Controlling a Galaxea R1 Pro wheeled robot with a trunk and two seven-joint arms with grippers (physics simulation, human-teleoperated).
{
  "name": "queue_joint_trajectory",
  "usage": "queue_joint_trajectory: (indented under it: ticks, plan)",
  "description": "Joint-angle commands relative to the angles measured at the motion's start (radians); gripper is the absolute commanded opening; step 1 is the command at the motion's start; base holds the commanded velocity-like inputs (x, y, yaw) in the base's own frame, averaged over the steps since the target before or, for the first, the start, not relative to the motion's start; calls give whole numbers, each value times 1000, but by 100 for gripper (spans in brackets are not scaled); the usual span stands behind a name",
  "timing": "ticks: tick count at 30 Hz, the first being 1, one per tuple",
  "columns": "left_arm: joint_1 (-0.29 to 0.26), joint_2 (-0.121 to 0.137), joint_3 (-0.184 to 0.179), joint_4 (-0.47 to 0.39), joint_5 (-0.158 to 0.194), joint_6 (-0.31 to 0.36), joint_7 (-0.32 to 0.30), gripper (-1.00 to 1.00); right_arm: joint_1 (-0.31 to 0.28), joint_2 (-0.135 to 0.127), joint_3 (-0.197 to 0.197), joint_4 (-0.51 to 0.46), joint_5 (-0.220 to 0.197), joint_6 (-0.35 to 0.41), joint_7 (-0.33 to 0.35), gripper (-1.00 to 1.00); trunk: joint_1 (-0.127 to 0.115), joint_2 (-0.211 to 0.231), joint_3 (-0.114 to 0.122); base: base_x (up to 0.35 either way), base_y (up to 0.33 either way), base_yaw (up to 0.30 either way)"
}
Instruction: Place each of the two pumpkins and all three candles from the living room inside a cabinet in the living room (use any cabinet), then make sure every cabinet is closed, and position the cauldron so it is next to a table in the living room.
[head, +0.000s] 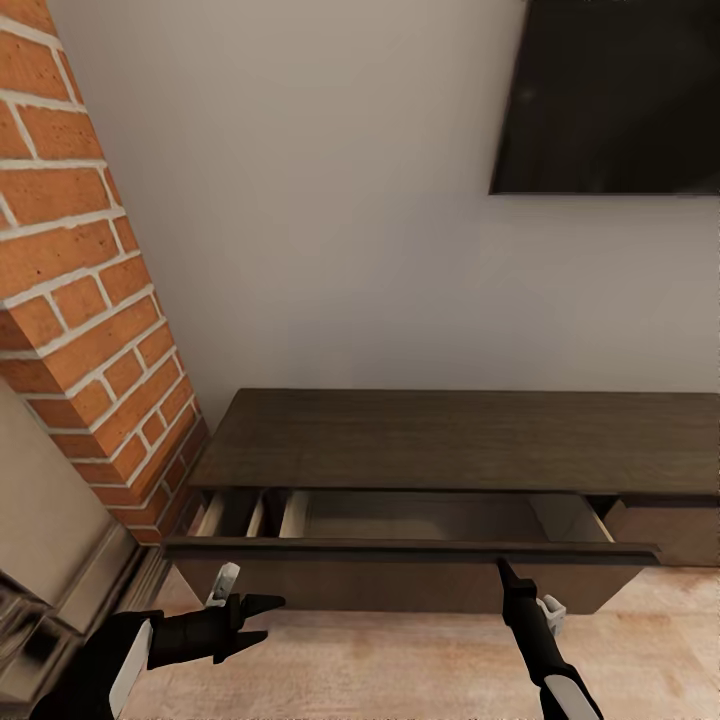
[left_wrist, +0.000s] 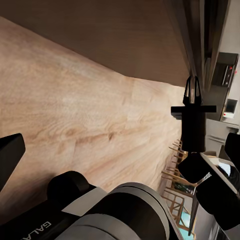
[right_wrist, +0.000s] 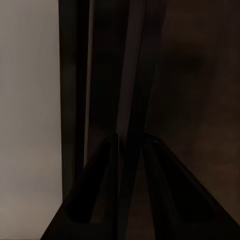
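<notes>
At cabinet (head: 440, 440) drawer front (head: 400, 550), right tool (head: 503, 570)

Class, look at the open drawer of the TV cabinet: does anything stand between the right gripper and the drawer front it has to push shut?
Nothing visible does. The right gripper is already at the top edge of the drawer front of the cabinet, its fingers straddling the panel. The drawer's visible interior looks empty.

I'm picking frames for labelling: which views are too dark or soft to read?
Right wrist view: nearly black, close against the cabinet drawer front, little detail. Head view: evenly lit, slightly soft, drawer interior shadowed. Left wrist view: bright floor, left gripper's near parts blurred.
</notes>
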Motion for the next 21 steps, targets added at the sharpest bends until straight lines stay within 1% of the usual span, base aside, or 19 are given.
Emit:
queue_joint_trajectory:
  ticks: [1, 5, 11, 17, 21]
  plan:
    - [0, 0, 0, 0, 0, 0, 0, 100, 0, -1, -9, -2, -17, 3, 9, -100, 0, 0, 0, -32, 0, 0]
    - [0, 0, 0, 0, 0, 0, 0, 100, 0, -1, -9, -2, -18, 4, 8, -100, 0, 0, 0, -82, 0, 0]
    - [0, 0, 0, 0, 0, 0, 0, 100, 0, -1, -7, -2, -19, 1, 9, -100, 0, 0, 0, -159, 0, 0]
    - [0, 0, 0, 0, 0, 1, 0, 100, 0, -1, -8, -2, -20, 0, 9, -100, 0, 0, 0, -223, 0, 0]
    - [0, 0, 0, 0, 0, 1, 0, 100, 0, -1, -8, -2, -20, 1, 9, -100, 0, 0, 0, -93, 0, 0]
